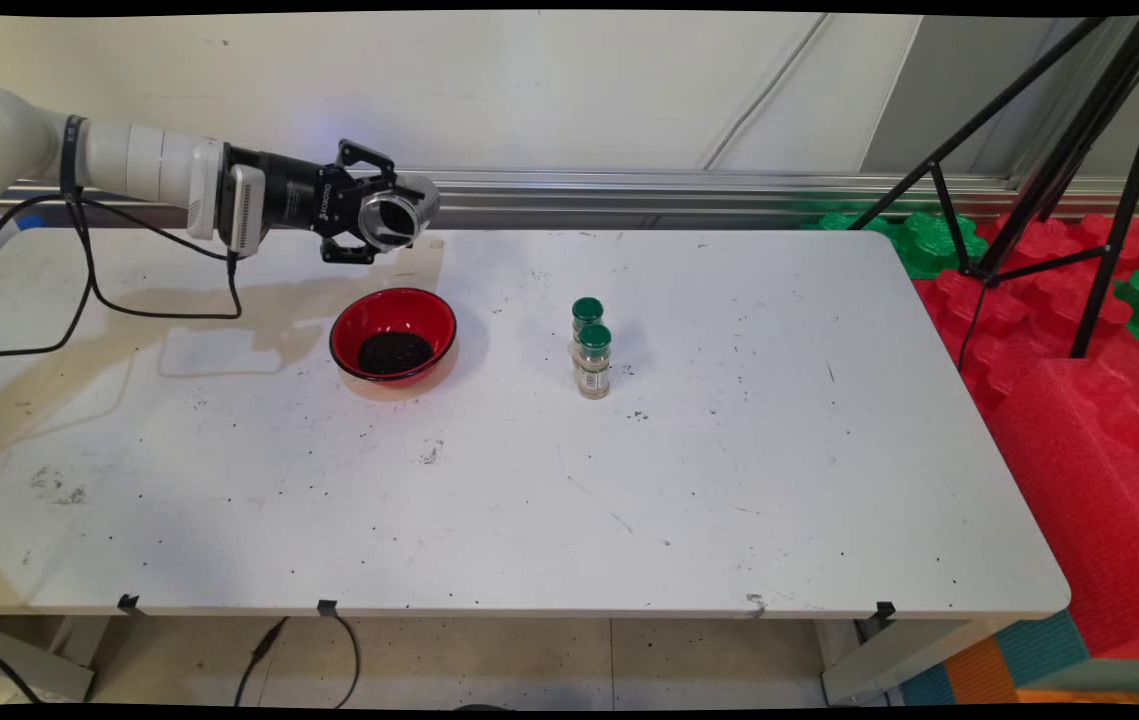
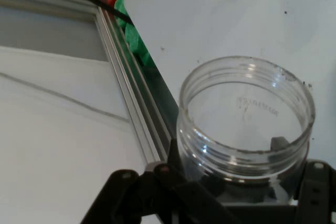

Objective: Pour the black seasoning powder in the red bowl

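My gripper (image 1: 391, 218) is shut on a clear plastic jar (image 1: 399, 215), held on its side in the air above the table's back left. In the hand view the clear plastic jar (image 2: 245, 124) looks empty, its threaded mouth open and facing the hand camera, with the gripper (image 2: 236, 182) clamped round its base. Just below and in front of the jar on the table sits a red bowl (image 1: 393, 336) with a heap of dark grains in its red inside.
Two small spice jars with green lids (image 1: 591, 348) stand close together right of the bowl. Dark specks are scattered over the white table (image 1: 729, 480). A black tripod (image 1: 1059, 160) and red and green foam blocks (image 1: 1079, 330) lie off the table's right side.
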{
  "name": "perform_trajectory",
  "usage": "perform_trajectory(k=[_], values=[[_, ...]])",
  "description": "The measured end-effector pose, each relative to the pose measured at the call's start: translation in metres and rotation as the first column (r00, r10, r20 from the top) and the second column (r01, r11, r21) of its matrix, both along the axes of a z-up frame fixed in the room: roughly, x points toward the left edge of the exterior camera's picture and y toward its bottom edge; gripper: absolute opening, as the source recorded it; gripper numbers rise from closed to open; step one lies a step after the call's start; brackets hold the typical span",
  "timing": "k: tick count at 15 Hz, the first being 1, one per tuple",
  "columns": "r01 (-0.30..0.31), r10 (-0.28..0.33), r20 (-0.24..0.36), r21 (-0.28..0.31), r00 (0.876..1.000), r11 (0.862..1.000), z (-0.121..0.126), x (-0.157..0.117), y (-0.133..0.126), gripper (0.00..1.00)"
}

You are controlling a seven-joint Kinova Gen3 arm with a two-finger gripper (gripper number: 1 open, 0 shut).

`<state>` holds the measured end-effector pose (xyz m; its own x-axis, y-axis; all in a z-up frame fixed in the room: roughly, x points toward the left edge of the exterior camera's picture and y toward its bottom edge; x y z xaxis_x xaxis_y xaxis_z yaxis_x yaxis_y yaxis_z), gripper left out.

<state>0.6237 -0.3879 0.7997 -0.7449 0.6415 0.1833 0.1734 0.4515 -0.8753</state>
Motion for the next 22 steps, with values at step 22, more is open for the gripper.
perform_trajectory(k=[22], values=[[0.295,-0.192,0.343,-0.279,0.92,0.914,-0.005,-0.009,0.016,0.0]])
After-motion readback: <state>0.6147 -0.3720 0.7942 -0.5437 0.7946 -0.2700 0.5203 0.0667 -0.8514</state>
